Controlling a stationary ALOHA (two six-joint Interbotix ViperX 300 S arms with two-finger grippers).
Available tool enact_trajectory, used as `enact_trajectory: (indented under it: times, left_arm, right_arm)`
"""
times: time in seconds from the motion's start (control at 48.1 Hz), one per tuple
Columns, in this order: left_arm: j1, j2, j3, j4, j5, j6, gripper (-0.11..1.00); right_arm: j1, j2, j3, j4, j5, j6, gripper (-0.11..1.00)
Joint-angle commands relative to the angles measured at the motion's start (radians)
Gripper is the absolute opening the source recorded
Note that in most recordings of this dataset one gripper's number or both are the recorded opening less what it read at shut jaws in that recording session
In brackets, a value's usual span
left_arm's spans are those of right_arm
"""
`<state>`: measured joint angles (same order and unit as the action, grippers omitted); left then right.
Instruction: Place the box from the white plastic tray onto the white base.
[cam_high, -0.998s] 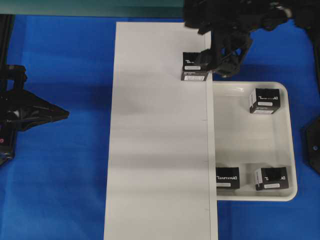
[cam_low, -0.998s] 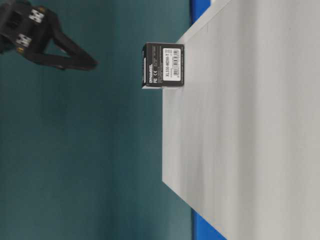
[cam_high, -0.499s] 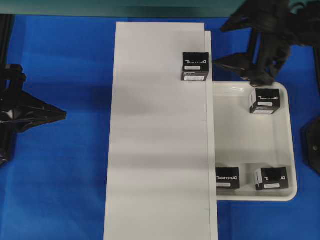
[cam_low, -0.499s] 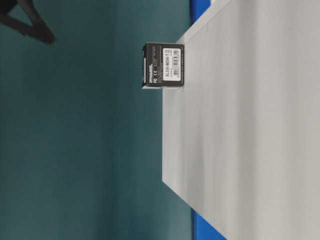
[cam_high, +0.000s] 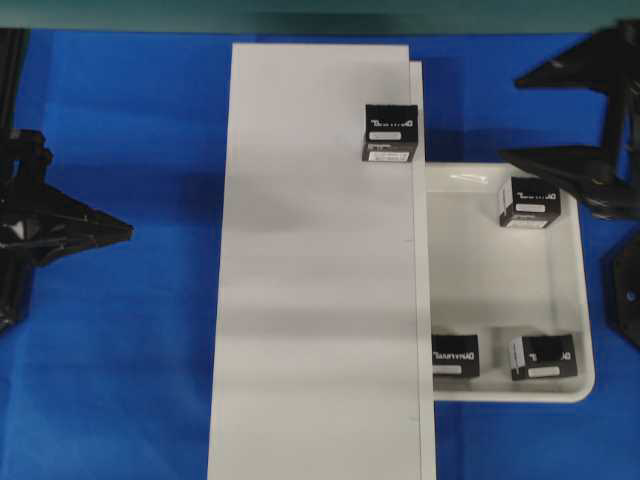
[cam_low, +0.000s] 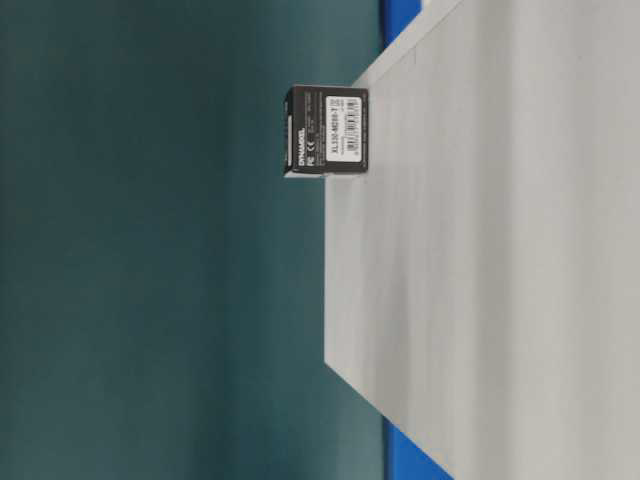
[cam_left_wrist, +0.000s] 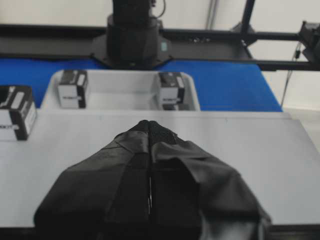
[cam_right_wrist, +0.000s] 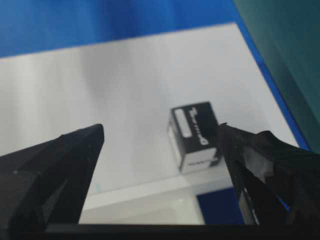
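Note:
The box, black with white lettering on top, stands free on the white base near its far right edge, and nothing touches it. It also shows in the table-level view as the box and in the right wrist view as the box. My right gripper hangs open to the right of it, above the far corner of the white plastic tray, with nothing between its fingers. Over the blue mat left of the base, my left gripper is shut and empty; its tip points across the base.
Three more black boxes lie in the tray: one at the far right and two along the near rim. Blue mat surrounds the base. A teal wall runs along the far side.
My right gripper has drawn away to the right from the box, which stays put on the base. It has left the table-level view. The left arm has barely moved.

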<state>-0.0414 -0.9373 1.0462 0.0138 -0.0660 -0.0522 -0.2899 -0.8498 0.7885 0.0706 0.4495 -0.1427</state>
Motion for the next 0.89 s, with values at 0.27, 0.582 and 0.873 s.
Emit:
enact_trajectory:
  times: [0.27, 0.582, 0.873]
  left_arm:
    - [-0.015, 0.014, -0.025, 0.003, 0.002, -0.041, -0.07]
    - [-0.015, 0.017, -0.026, 0.003, 0.023, -0.046, -0.07]
    - [-0.015, 0.008, -0.026, 0.002, 0.021, -0.049, -0.07]
  right_arm:
    - [0.098, -0.149, 0.083, 0.003, -0.018, 0.031, 0.99]
    - [0.121, -0.158, 0.115, 0.003, -0.018, 0.055, 0.99]
    - [0.141, -0.186, 0.127, 0.003, -0.017, 0.055, 0.99]
